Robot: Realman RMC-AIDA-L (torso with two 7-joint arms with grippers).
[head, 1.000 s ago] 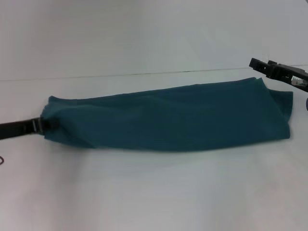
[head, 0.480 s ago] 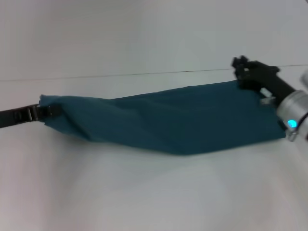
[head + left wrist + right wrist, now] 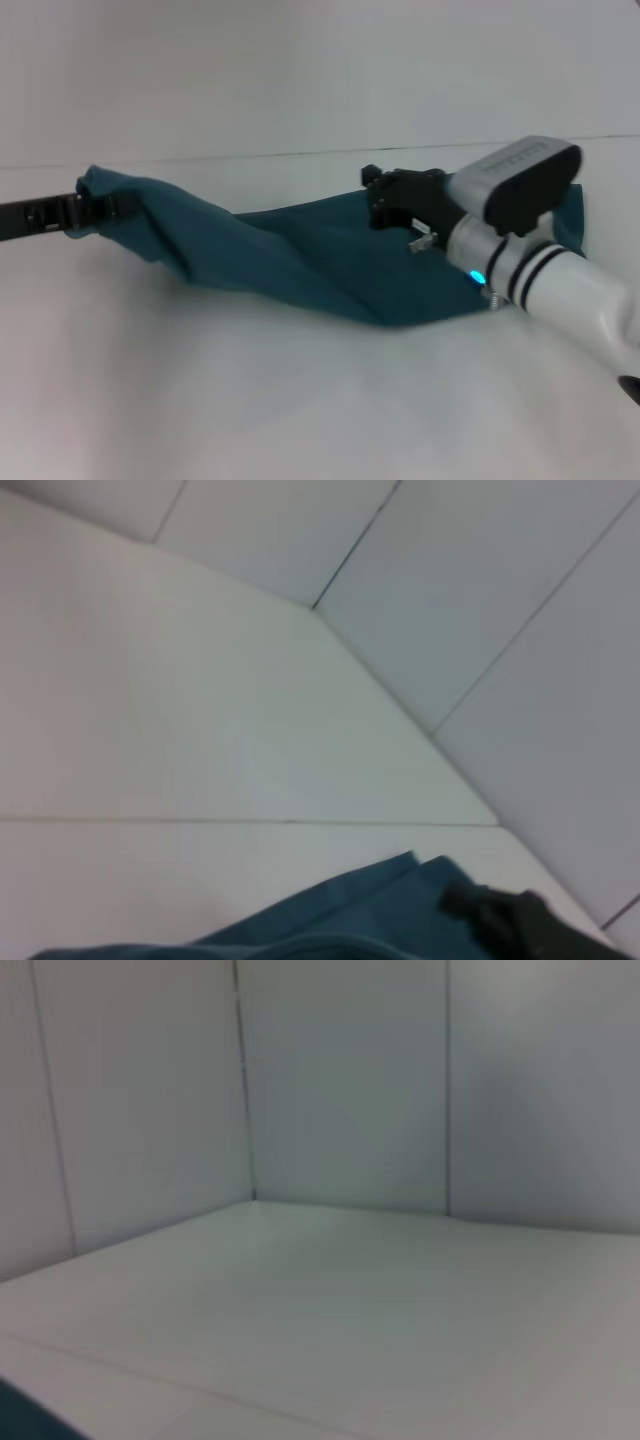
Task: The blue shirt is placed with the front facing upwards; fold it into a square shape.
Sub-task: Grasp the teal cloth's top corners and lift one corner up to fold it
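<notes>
The blue shirt point(image 3: 330, 265) lies as a long folded band across the middle of the white table point(image 3: 300, 400), running from the left edge toward the right. Its left end is lifted off the surface, pinched in the left gripper point(image 3: 92, 208), whose jaws are closed on the cloth. The right gripper point(image 3: 378, 198) hovers over the band's far edge, right of centre; its jaws are almost closed, but from these views it cannot be told whether they hold any fabric. The left wrist view shows a teal edge of the shirt and the other arm's dark tool beyond it; the right wrist view shows mostly bare table and walls.

The step in hand looks like carrying one end of the band over the other to shorten it toward a square. To do it well, the raised end should travel low and level, both arms keeping the fold edge straight so the layers do not twist, and the carried end should land flush with the opposite end before release
</notes>
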